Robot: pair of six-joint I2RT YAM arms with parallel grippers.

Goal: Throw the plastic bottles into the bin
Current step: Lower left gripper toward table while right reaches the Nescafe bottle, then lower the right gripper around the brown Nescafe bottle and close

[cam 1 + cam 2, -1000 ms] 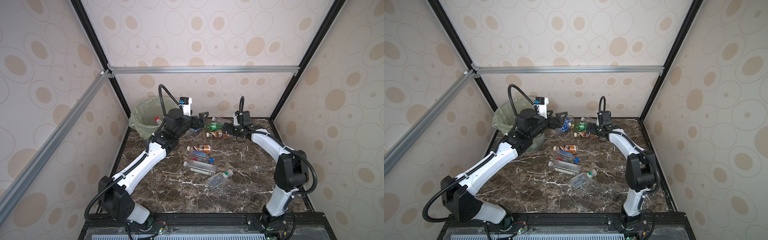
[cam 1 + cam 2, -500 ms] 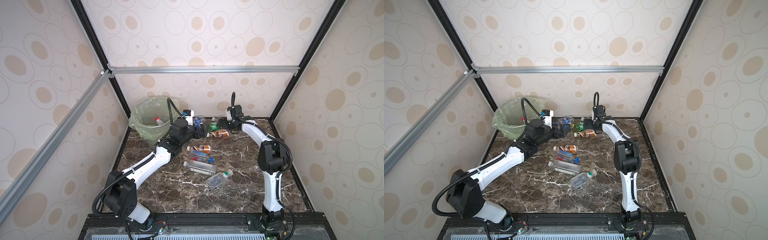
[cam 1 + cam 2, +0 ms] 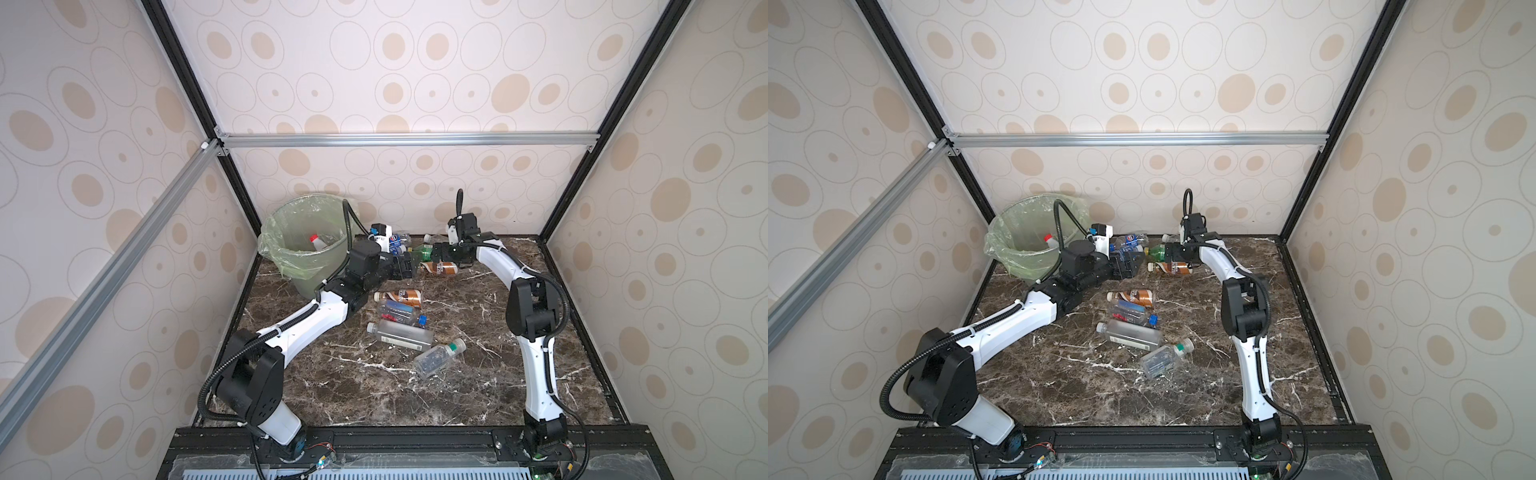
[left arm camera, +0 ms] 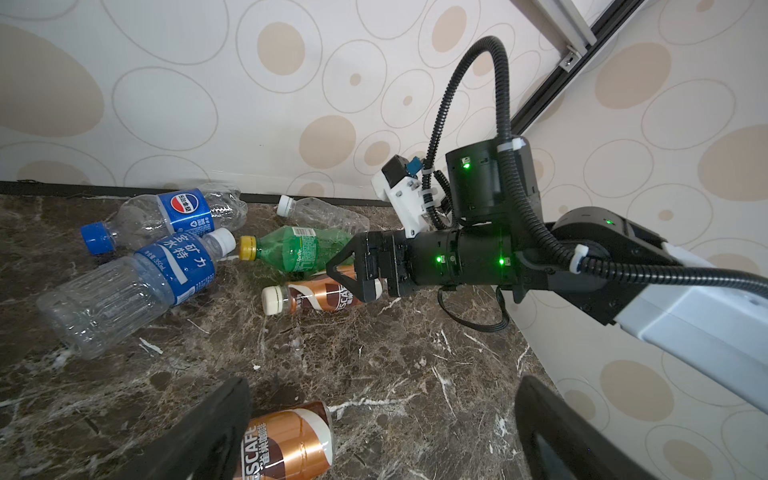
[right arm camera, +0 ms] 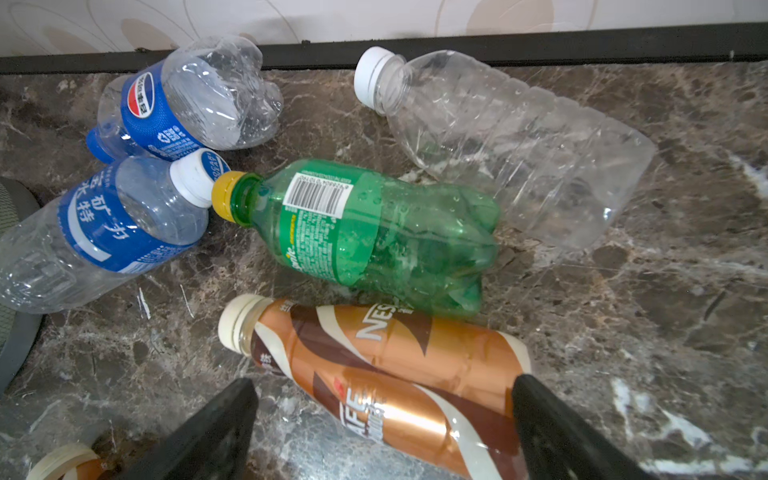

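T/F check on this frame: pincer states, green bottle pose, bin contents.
1. The right pincer is open at the brown coffee bottle. True.
2. The green bottle stands upright. False: the green bottle lies on its side on the table.
3. The bin holds a red-capped bottle. True.
4. The left pincer is shut on a bottle. False: the left pincer is open and grips nothing.
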